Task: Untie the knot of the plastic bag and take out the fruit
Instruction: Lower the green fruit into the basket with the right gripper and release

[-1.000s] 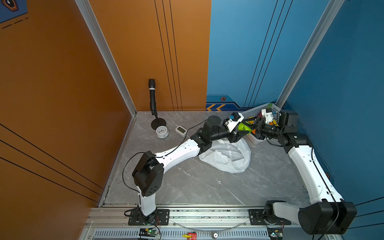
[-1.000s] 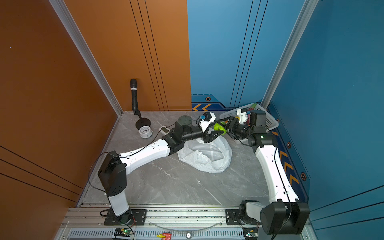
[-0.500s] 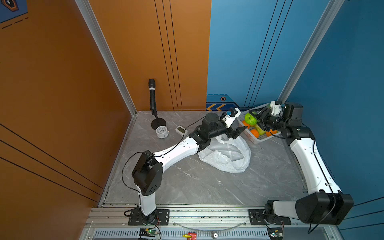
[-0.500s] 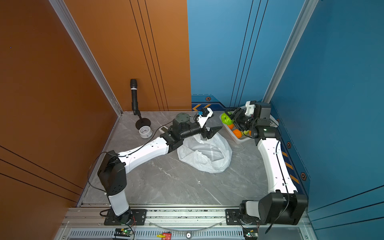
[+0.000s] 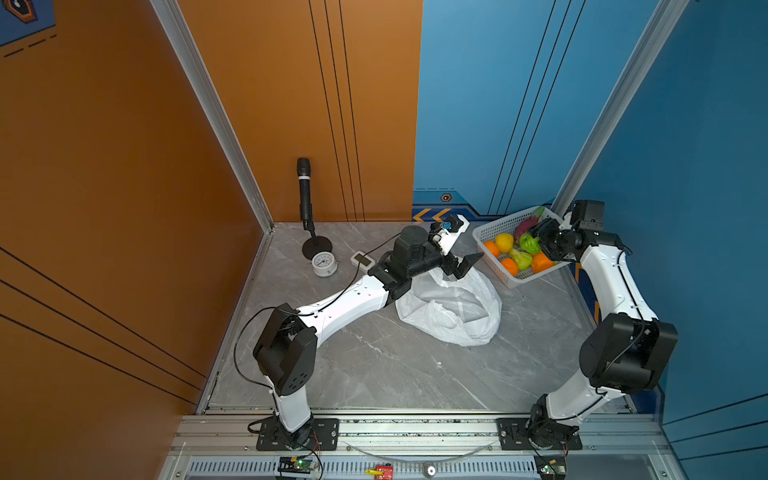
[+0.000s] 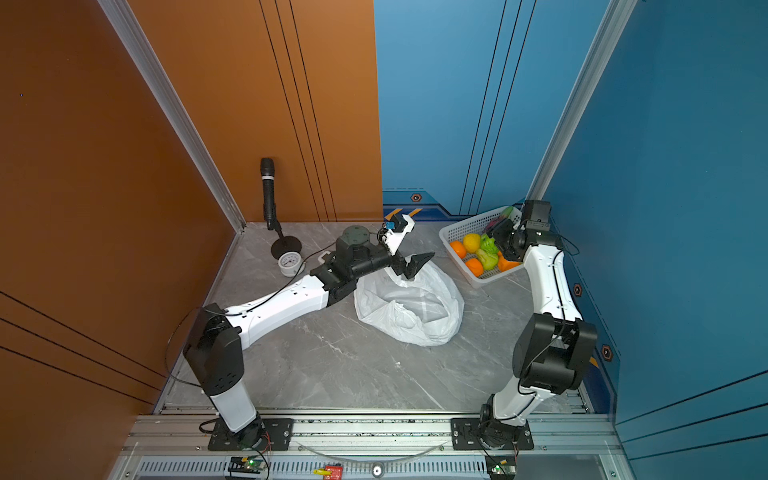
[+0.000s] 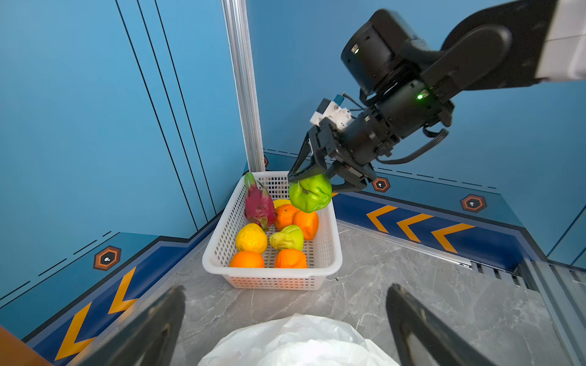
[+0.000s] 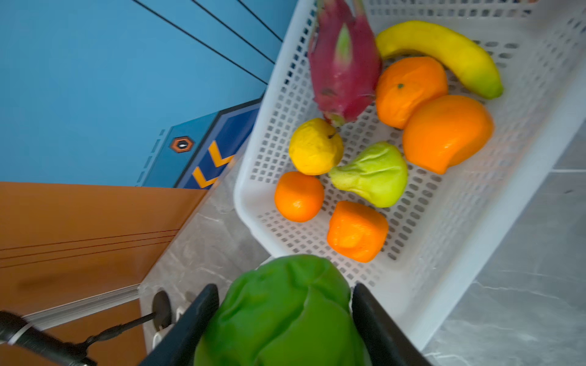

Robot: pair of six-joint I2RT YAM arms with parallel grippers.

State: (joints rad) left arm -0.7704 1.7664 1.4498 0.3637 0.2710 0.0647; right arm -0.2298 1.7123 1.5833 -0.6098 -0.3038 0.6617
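Two tools share the marbled worktop (image 5: 374,365), and only one has a load. Largest on it is the plastic bag (image 5: 453,307), slumped and slack-mouthed, no knot to be made out. Your left tool (image 5: 464,265) hangs just above its rim, jaws spread wide, holding nothing. Next in size, the white basket (image 7: 272,279) stands beyond the left tool, carrying a dragon fruit (image 7: 258,202), a banana (image 8: 444,54), four oranges (image 8: 412,92), a yellow round fruit (image 8: 315,147) and a pale pear (image 8: 371,174). Smallest, and the one that counts: the green bell pepper clenched in your right tool (image 7: 314,182).

The step in hand looks like the drop into the basket. To do it well, lower the right tool over a bare patch of mesh, so the pepper falls a short way and does not bounce off the oranges or over the rim. Then part the jaws fully and lift straight up.

Relative to the right tool, the green pepper sits between the fingers (image 8: 198,320), bulging past their tips, with the basket below and ahead of it, apart. The bag lies just beneath the left tool, and you cannot tell from here whether any fruit lies inside it.
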